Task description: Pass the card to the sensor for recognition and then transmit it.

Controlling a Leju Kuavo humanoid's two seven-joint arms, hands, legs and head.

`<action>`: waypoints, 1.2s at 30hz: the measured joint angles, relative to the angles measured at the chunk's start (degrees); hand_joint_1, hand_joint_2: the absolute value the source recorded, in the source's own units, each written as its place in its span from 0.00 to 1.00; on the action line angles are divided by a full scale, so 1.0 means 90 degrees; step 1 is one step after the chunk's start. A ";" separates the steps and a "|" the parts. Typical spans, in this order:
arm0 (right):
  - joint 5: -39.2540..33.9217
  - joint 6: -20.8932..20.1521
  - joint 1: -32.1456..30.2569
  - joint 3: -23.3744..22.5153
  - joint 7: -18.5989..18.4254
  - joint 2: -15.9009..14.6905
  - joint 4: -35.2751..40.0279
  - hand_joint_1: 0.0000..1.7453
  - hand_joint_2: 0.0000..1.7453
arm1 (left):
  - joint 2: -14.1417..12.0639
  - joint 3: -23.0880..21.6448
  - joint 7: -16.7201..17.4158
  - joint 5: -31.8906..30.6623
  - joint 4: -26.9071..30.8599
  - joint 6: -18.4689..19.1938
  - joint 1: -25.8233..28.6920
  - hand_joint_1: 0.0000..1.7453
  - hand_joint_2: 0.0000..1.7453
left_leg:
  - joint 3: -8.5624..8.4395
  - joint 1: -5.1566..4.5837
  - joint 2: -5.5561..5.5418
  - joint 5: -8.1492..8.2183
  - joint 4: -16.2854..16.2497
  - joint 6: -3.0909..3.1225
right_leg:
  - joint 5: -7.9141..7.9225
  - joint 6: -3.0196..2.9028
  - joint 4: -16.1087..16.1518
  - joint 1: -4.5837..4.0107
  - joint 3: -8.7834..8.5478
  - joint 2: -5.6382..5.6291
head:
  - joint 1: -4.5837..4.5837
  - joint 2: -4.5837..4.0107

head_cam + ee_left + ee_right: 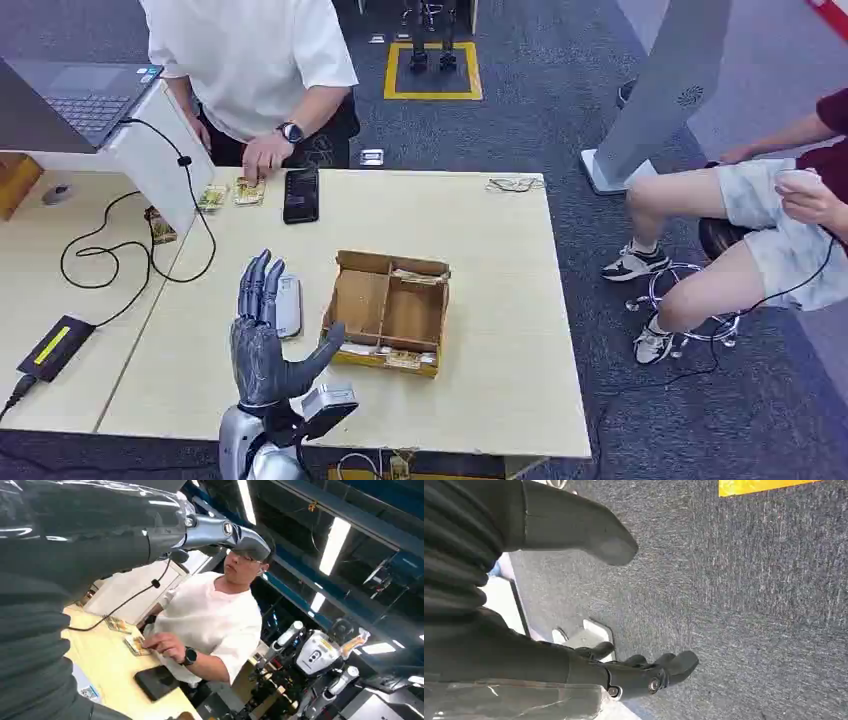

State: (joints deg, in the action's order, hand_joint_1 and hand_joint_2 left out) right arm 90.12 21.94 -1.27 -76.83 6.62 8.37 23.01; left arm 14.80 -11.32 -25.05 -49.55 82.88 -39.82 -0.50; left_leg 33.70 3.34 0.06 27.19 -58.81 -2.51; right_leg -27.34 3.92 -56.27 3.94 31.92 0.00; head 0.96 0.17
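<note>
My left hand (262, 340) is raised above the near side of the table, fingers straight and apart, thumb out toward the box, holding nothing. Just beyond it a flat white-grey sensor device (290, 305) lies on the table, partly hidden by the fingers. A compartmented cardboard box (388, 310) beside the hand holds cards (398, 358) along its front. More cards (249, 191) lie at the far edge under a person's hand (264, 157); the left wrist view shows these cards (136, 645) too. My right hand (644, 672) hangs over grey carpet with nothing in it, thumb (609, 542) held away from the fingers.
A black phone (301, 194) lies near the far edge. A laptop (80, 95) sits on a white stand at the left, with a black cable (120, 250) and a power adapter (55, 347). A second person (760, 230) sits to the right of the table.
</note>
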 joint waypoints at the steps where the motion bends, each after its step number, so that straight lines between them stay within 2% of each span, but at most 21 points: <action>1: 0.0000 0.0000 -0.0001 0.0005 0.0000 -0.0002 -0.0015 0.00 1.00 | 0.0000 0.0000 0.0000 0.0000 0.0000 0.0000 -0.0004 0.00 1.00 | 0.0000 0.0000 0.0000 0.0000 0.0000 0.0000 | 0.0000 0.0000 0.0000 0.0000 0.0000 0.0000 | 0.0000 0.0000; 21: -0.0002 0.0010 -0.0001 0.0019 -0.0007 -0.0007 -0.0039 0.00 1.00 | 0.0000 0.0000 0.0153 -0.0097 0.0000 0.0000 -0.0009 0.00 1.00 | 0.0000 0.0000 0.0000 0.0000 0.0000 0.0000 | 0.0000 0.0000 0.0000 0.0000 0.0000 0.0000 | 0.0000 0.0000; 24: -0.0002 0.0015 0.0000 0.0019 0.0010 -0.0007 -0.0039 0.00 1.00 | -0.0007 0.0000 0.0299 -0.0360 0.0000 0.0000 -0.0032 0.00 1.00 | 0.0000 0.0000 0.0000 0.0000 0.0000 0.0000 | 0.0000 0.0000 0.0000 0.0000 0.0000 0.0000 | 0.0000 0.0000; 28: 0.0000 0.0085 0.0008 0.0100 0.0015 -0.0039 -0.0085 0.00 1.00 | -0.0002 0.0002 0.0379 -0.1084 -0.0002 0.0000 -0.0240 0.00 1.00 | 0.0000 0.0000 -0.0001 -0.0001 0.0000 0.0000 | 0.0001 0.0000 0.0000 0.0000 -0.0003 0.0001 | 0.0000 0.0000; 31: 0.0000 0.0146 0.0029 0.0185 0.0015 -0.0107 -0.0199 0.00 1.00 | 0.0056 0.0129 0.0230 -0.1652 -0.0005 -0.0002 -0.0389 0.00 1.00 | -0.0003 0.0000 -0.0001 -0.0001 0.0000 -0.0001 | 0.0002 -0.0001 0.0000 0.0000 -0.0004 0.0001 | 0.0000 0.0000; 36: -0.0002 0.0182 0.0038 0.0299 0.0012 -0.0175 -0.0330 0.00 1.00 | 0.0097 0.0352 0.0078 -0.1865 -0.0005 -0.0005 -0.0450 0.00 1.00 | -0.0005 0.0000 0.0000 -0.0001 0.0000 0.0000 | 0.0002 -0.0001 0.0000 0.0000 -0.0004 0.0000 | 0.0000 0.0000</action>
State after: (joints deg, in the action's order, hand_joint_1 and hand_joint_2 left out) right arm 90.09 23.58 -0.93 -74.14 6.73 6.80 20.04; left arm 15.67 -8.15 -24.35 -66.34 82.84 -39.87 -4.54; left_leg 33.65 3.35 0.06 27.19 -58.81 -2.51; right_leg -27.33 3.91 -56.27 3.93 31.88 -0.01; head 0.96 0.17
